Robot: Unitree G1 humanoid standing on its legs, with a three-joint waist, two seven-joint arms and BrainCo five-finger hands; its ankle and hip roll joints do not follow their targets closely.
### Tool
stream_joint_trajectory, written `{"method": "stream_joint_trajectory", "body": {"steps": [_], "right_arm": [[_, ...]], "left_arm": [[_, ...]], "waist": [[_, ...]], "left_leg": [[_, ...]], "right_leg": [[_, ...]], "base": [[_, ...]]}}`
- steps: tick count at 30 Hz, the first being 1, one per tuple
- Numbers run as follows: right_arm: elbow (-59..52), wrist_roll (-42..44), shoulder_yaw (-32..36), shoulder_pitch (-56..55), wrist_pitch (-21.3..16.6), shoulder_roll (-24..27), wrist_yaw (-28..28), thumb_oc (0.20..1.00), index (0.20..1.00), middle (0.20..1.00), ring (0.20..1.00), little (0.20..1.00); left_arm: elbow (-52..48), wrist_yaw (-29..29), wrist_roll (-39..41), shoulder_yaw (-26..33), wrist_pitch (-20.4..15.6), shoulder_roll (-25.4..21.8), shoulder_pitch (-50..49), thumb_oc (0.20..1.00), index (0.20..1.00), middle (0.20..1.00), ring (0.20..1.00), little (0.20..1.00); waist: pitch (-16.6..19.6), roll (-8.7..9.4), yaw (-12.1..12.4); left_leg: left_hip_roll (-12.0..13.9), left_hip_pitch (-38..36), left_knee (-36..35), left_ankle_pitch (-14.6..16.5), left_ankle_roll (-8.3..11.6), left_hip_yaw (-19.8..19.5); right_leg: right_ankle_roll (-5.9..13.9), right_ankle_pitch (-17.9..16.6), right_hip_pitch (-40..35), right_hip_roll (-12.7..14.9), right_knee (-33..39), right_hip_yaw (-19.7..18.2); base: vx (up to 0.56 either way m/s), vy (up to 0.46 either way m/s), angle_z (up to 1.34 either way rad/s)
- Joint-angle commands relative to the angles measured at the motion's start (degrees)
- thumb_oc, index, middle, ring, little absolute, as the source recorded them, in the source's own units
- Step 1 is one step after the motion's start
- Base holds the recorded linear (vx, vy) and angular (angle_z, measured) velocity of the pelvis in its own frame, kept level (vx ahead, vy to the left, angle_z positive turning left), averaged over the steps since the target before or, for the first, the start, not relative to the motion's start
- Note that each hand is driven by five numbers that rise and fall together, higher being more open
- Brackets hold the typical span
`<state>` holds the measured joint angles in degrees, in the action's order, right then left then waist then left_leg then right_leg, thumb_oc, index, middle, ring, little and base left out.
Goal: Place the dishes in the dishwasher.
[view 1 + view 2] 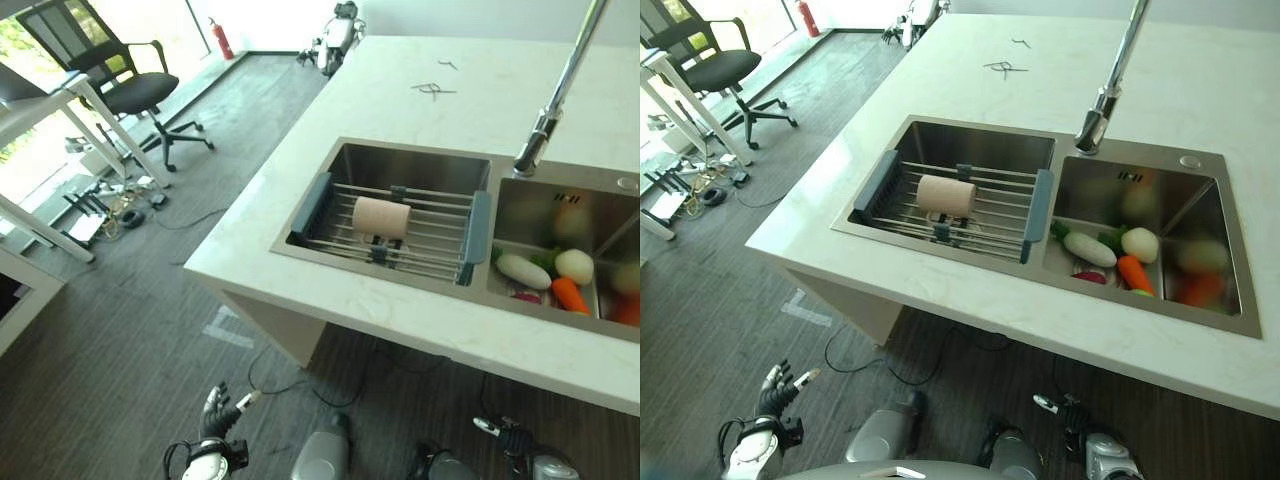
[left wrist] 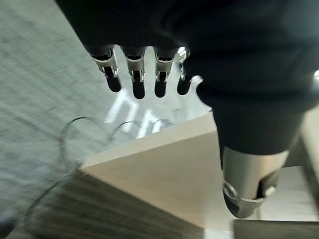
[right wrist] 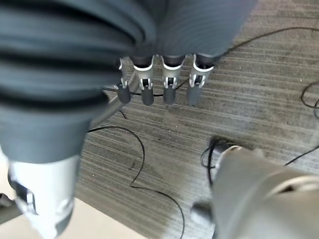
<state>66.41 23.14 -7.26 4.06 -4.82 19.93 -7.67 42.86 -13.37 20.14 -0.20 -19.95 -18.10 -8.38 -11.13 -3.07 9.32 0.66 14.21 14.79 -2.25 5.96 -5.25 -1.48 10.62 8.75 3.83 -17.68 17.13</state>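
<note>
Left hand low over floor, fingers straight, relaxed, empty. Beige cup lying sideways on rack across left sink basin, tabletop around. Right hand low, fingers straight, empty.

Bright daylight from the windows, glare on the countertop, blurred wrist views

A double sink is set into the worktop. A rack is laid across the left basin, with a cup lying on it. Vegetables are gathered in the right basin, behind which a tap is mounted. An office chair is placed far left on the floor.
</note>
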Motion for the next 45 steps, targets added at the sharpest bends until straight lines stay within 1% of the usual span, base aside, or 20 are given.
{"method": "stream_joint_trajectory", "body": {"steps": [1, 5, 7, 10, 13, 16, 17, 18, 19, 20, 22, 23, 24, 25, 29, 32, 35, 38, 40, 45], "right_arm": [[1.30, 3.13, 2.25, -0.41, 0.76, 0.72, -0.75, 1.000, 1.000, 1.000, 1.000, 1.000], [3.72, 5.55, 5.21, -3.63, 1.51, -0.61, -0.78, 1.000, 1.000, 1.000, 1.000, 1.000], [4.94, 6.43, 7.32, -5.47, 2.06, -0.57, -0.97, 1.000, 1.000, 1.000, 1.000, 1.000], [5.11, 7.03, 8.46, -6.70, 1.34, -0.88, -0.73, 1.000, 1.000, 1.000, 1.000, 1.000], [4.17, 7.45, 9.06, -8.32, 1.09, -1.24, -0.71, 1.000, 1.000, 1.000, 1.000, 1.000], [4.05, 7.12, 9.01, -8.65, 1.64, -1.34, -0.72, 1.000, 1.000, 1.000, 1.000, 1.000], [3.82, 6.58, 8.90, -8.74, 2.20, -1.34, -0.69, 1.000, 1.000, 1.000, 1.000, 1.000], [3.74, 6.08, 8.63, -8.92, 2.83, -1.32, -0.83, 1.000, 1.000, 1.000, 1.000, 1.000], [4.26, 5.87, 8.15, -8.82, 3.10, -1.27, -1.28, 1.000, 1.000, 1.000, 1.000, 1.000], [5.36, 5.89, 7.52, -8.43, 3.01, -1.19, -2.08, 1.000, 1.000, 1.000, 1.000, 1.000], [6.17, 5.75, 7.03, -7.98, 2.88, -1.01, -3.00, 1.000, 1.000, 1.000, 1.000, 1.000], [6.51, 5.55, 6.70, -7.70, 2.84, -0.93, -3.50, 1.000, 1.000, 1.000, 1.000, 1.000], [6.66, 5.52, 6.69, -7.58, 2.84, -0.88, -3.74, 1.000, 1.000, 1.000, 1.000, 1.000], [6.73, 5.06, 6.54, -7.25, 3.13, -0.46, -4.59, 1.000, 1.000, 1.000, 1.000, 1.000], [6.06, 8.02, 6.21, -6.93, 5.27, -0.16, -5.22, 1.000, 1.000, 1.000, 1.000, 1.000], [6.56, 10.31, 7.26, -6.80, 6.65, -0.01, -5.95, 1.000, 1.000, 1.000, 1.000, 1.000], [6.60, 10.39, 7.07, -6.84, 6.53, -0.38, -5.58, 1.000, 1.000, 1.000, 1.000, 1.000], [6.41, 9.77, 6.37, -6.47, 5.50, -0.47, -4.31, 1.000, 1.000, 1.000, 1.000, 1.000], [5.99, 9.96, 6.01, -6.23, 5.41, -0.35, -3.80, 1.000, 1.000, 1.000, 1.000, 1.000], [4.01, 11.97, 5.09, -5.76, 5.37, 0.16, -3.70, 1.000, 1.000, 1.000, 1.000, 1.000]], "left_arm": [[-3.22, -5.13, 3.82, 4.06, -4.83, -4.44, 2.25, 1.000, 1.000, 1.000, 1.000, 1.000], [-4.02, -8.95, 2.49, 15.07, -7.25, -8.83, 3.26, 1.000, 1.000, 1.000, 1.000, 1.000], [-4.41, -15.78, -0.33, 22.62, -9.83, -15.23, 2.44, 1.000, 1.000, 1.000, 1.000, 1.000], [-5.55, -20.62, -4.99, 29.48, -11.23, -21.75, 0.21, 1.000, 1.000, 1.000, 1.000, 1.000], [-9.78, -28.31, -15.49, 36.49, -8.52, -31.89, -2.84, 1.000, 1.000, 1.000, 1.000, 1.000], [-13.74, -31.00, -22.03, 41.09, -5.57, -38.83, -4.18, 1.000, 1.000, 1.000, 1.000, 1.000], [-16.22, -29.76, -22.90, 43.39, -6.20, -42.38, -4.55, 1.000, 1.000, 1.000, 1.000, 1.000], [-19.35, -24.83, -21.43, 45.59, -7.70, -47.09, -4.47, 1.000, 1.000, 1.000, 1.000, 1.000], [-24.14, -15.77, -14.65, 46.76, -9.75, -51.84, -2.93, 1.000, 1.000, 1.000, 1.000, 1.000], [-30.30, -2.41, -1.97, 45.07, -9.73, -55.77, 0.49, 1.000, 1.000, 1.000, 1.000, 1.000], [-36.13, 10.76, 10.42, 40.50, -5.75, -57.25, 5.42, 1.000, 1.000, 1.000, 1.000, 1.000], [-39.64, 17.17, 16.56, 36.36, -1.86, -57.19, 9.13, 1.000, 1.000, 1.000, 1.000, 1.000], [-41.25, 19.13, 18.03, 34.35, 0.23, -56.85, 10.91, 1.000, 1.000, 1.000, 1.000, 1.000], [-46.05, 22.49, 14.83, 23.58, 8.11, -54.89, 20.19, 1.000, 1.000, 1.000, 1.000, 1.000], [-45.94, 26.51, 10.55, 7.17, 16.92, -52.31, 35.46, 1.000, 1.000, 1.000, 1.000, 1.000], [-45.04, 27.42, 7.44, -0.94, 21.28, -50.70, 41.90, 1.000, 1.000, 1.000, 1.000, 1.000], [-43.07, 29.52, 6.11, -5.39, 24.35, -48.80, 45.29, 1.000, 1.000, 1.000, 1.000, 1.000], [-40.89, 33.05, 4.93, -8.91, 29.79, -46.07, 45.89, 1.000, 1.000, 1.000, 1.000, 1.000], [-40.36, 33.99, 3.70, -10.05, 30.66, -44.92, 45.07, 1.000, 1.000, 1.000, 1.000, 1.000], [-36.09, 35.85, -3.47, -12.87, 27.03, -43.79, 42.85, 1.000, 1.000, 1.000, 1.000, 1.000]], "waist": [[0.73, 0.28, -0.65], [2.08, 0.07, -1.08], [2.65, -0.18, -1.54], [3.16, -0.36, -1.43], [3.73, -0.60, -1.64], [4.08, -0.95, -1.74], [4.33, -1.23, -1.79], [4.57, -1.44, -1.96], [5.19, -1.62, -2.35], [5.75, -1.71, -2.89], [5.89, -1.81, -3.58], [5.85, -1.85, -4.20], [5.92, -1.89, -4.41], [5.85, -2.10, -5.66], [5.20, -2.01, -7.66], [4.63, -1.85, -8.33], [4.25, -1.47, -8.81], [3.46, -1.18, -9.09], [3.05, -1.17, -9.12], [1.64, -1.21, -9.74]], "left_leg": [[0.58, -0.02, 2.40, 6.13, -1.33, 1.81], [-0.57, -0.89, 2.40, 7.38, -1.69, 1.03], [-0.95, -1.91, 2.40, 8.41, -2.11, 0.96], [-1.53, -2.55, 2.40, 9.15, -2.61, 0.45], [-1.56, -2.95, 2.40, 10.05, -3.08, 0.65], [-1.50, -3.18, 2.40, 10.52, -3.11, 0.86], [-1.43, -3.31, 2.40, 10.73, -3.12, 1.05], [-1.32, -3.99, 2.40, 11.39, -3.07, 1.34], [-1.24, -3.85, 2.40, 11.31, -3.04, 1.54], [-1.14, -4.11, 2.40, 11.62, -2.89, 1.78], [-0.99, -4.55, 2.40, 11.86, -2.78, 2.12], [-0.88, -4.89, 2.40, 12.00, -2.73, 2.37], [-0.83, -4.89, 2.40, 11.97, -2.69, 2.46], [-0.64, -5.31, 2.40, 12.09, -2.70, 3.09], [-0.01, -5.14, 2.40, 12.08, -2.81, 4.71], [-0.11, -4.34, 2.40, 11.97, -2.92, 5.20], [-0.09, -3.65, 2.40, 11.85, -3.12, 5.67], [-0.07, -2.82, 2.40, 11.44, -3.30, 5.95], [-0.05, -2.42, 2.40, 11.19, -3.36, 6.06], [0.12, -1.46, 2.40, 10.69, -3.61, 6.87]], "right_leg": [[6.97, -1.91, -3.47, 6.02, 0.49, -0.64], [7.71, -1.33, -3.44, 6.72, 0.49, -1.74], [8.02, -1.15, -3.29, 6.96, 0.49, -2.76], [8.35, -1.15, -3.22, 6.94, 0.49, -3.71], [8.70, -1.09, -3.05, 6.94, 0.49, -4.52], [8.85, -1.04, -2.98, 7.07, 0.49, -4.71], [8.95, -1.02, -3.00, 7.19, 0.49, -4.75], [9.11, -0.60, -3.54, 7.17, 0.49, -4.90], [9.17, -0.86, -3.30, 7.09, 0.49, -4.95], [9.32, -0.72, -3.43, 6.94, 0.49, -5.11], [9.45, -0.68, -3.63, 6.71, 0.49, -5.47], [9.50, -0.67, -3.75, 6.52, 0.49, -5.81], [9.51, -0.73, -3.66, 6.43, 0.49, -5.94], [9.74, -0.98, -3.48, 5.94, 0.49, -6.95], [10.15, -1.66, -2.17, 5.17, 0.49, -9.10], [10.48, -2.31, -0.56, 4.79, 0.49, -10.33], [10.66, -2.75, 0.56, 4.54, 0.49, -11.00], [10.69, -3.41, 1.71, 4.30, 0.49, -11.46], [10.67, -3.74, 2.18, 4.27, 0.49, -11.54], [10.66, -4.47, 3.45, 4.11, 0.49, -12.03]], "base": [[0.16, 0.149, 0.00], [0.18, 0.100, -0.11], [0.18, 0.087, -0.32], [0.14, 0.022, -0.25], [0.08, -0.014, -0.16], [0.06, -0.023, -0.03], [0.11, -0.040, -0.02], [0.13, -0.055, -0.02], [0.16, -0.068, -0.03], [0.15, -0.063, -0.02], [0.11, -0.033, -0.02], [0.06, -0.013, -0.01], [0.15, -0.029, -0.13], [0.14, -0.031, -0.17], [0.07, -0.023, -0.32], [-0.03, -0.013, -0.34], [-0.07, -0.044, -0.20], [-0.09, -0.047, -0.10], [-0.09, -0.013, -0.01], [-0.07, 0.010, -0.06]]}}
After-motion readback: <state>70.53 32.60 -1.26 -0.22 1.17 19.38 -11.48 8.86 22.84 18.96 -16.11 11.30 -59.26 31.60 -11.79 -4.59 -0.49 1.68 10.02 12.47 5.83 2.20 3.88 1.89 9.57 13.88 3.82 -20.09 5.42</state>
